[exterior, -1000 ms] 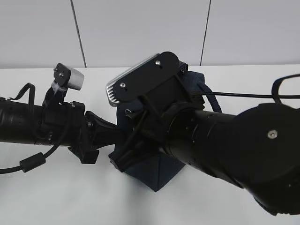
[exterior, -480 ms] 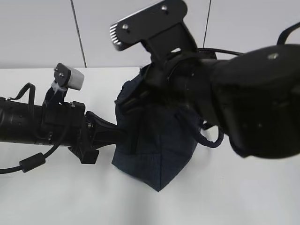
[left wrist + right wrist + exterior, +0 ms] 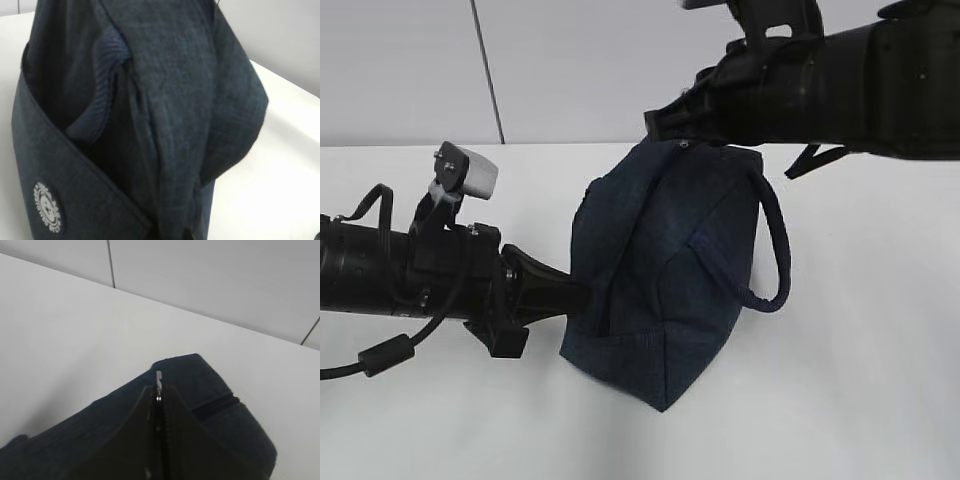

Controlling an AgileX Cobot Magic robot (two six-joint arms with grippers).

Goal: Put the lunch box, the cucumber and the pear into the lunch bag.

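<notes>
Here, one lunch bag [image 3: 665,270], two arms, right fingers [image 3: 172,432] pinching its pull.

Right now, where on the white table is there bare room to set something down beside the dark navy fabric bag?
Bare white table lies right of the dark navy fabric lunch bag, beyond its loop handle, and along the near edge in front. Behind the bag, toward the wall, it is also bare. Crowded: the left, where the left arm presses against the bag, and above, where the right gripper pinches its top.
</notes>
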